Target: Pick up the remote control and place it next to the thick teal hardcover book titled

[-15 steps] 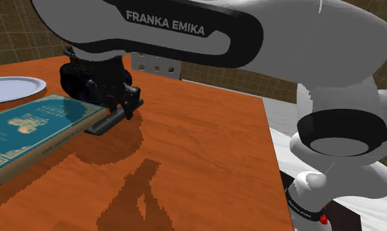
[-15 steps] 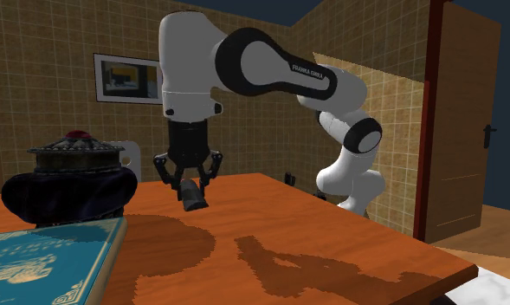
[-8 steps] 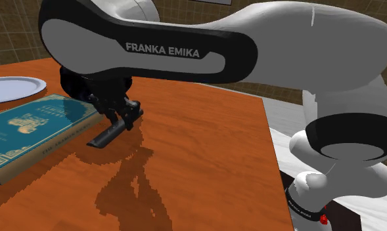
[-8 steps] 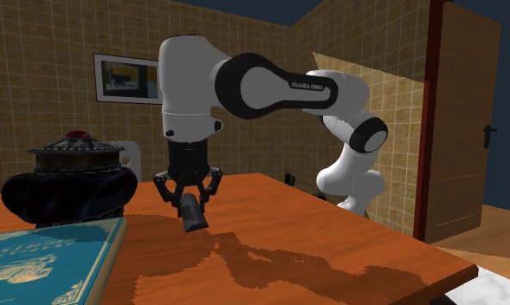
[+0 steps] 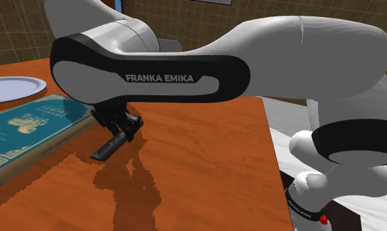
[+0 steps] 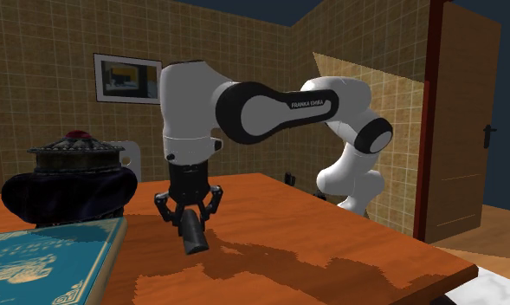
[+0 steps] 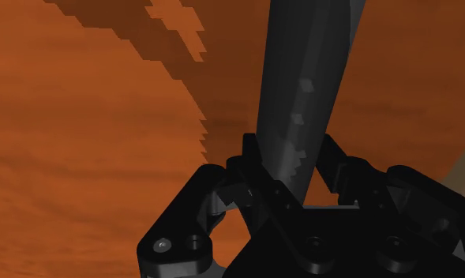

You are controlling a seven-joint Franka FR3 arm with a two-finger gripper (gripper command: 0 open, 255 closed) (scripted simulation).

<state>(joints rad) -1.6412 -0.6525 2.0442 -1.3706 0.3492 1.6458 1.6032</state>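
The remote control (image 5: 112, 144) is a long dark bar, tilted, held a little above the wooden table (image 5: 205, 164). My gripper (image 5: 121, 128) is shut on its upper end. In the second exterior view the remote control (image 6: 191, 233) points toward the camera below my gripper (image 6: 188, 208). The wrist view has the remote control (image 7: 305, 87) clasped between my fingers (image 7: 253, 154) and stretching away over the table. The teal hardcover book (image 5: 33, 129) lies flat just to the shoulder view's left of the remote; the teal hardcover book (image 6: 45, 260) sits at the second exterior view's lower left.
A white plate (image 5: 11, 88) rests beyond the book. A dark lidded pot (image 6: 67, 184) stands on the table behind the book in the second exterior view. The table's right edge (image 5: 274, 151) runs close to my stand. A brown door (image 6: 459, 121) stands open at the far right.
The arm has carried the remote down and toward the table's front, closer to the surface. The remote stays clasped in the gripper throughout. The book has not moved.
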